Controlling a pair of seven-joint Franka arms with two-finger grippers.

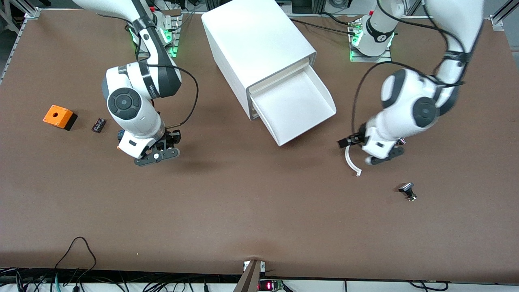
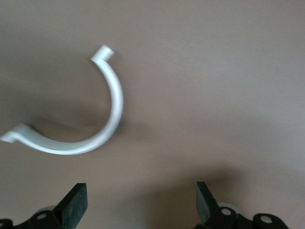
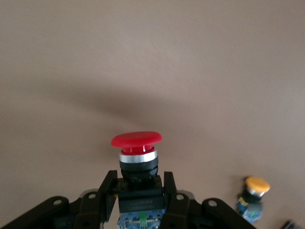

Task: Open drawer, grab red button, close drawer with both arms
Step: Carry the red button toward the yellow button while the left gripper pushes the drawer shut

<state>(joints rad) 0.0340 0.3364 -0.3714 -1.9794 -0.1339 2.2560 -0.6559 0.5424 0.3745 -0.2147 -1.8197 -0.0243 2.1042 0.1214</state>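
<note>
the right gripper (image 3: 138,191), above the surface, had its jaws clamped on the button (image 3: 137,157)'s rigid black body; the smooth cap looked slippery. the left gripper (image 2: 140,202) hung with jaws apart.

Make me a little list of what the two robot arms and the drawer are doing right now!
drawer: pulled open, looks empty
right gripper: fingers shut on the red button, above the table
left gripper: fingers open, holding nothing, over a curved white piece on the table
yellow-capped button: on the table near the right gripper
orange box: on the table, right arm's end
</note>
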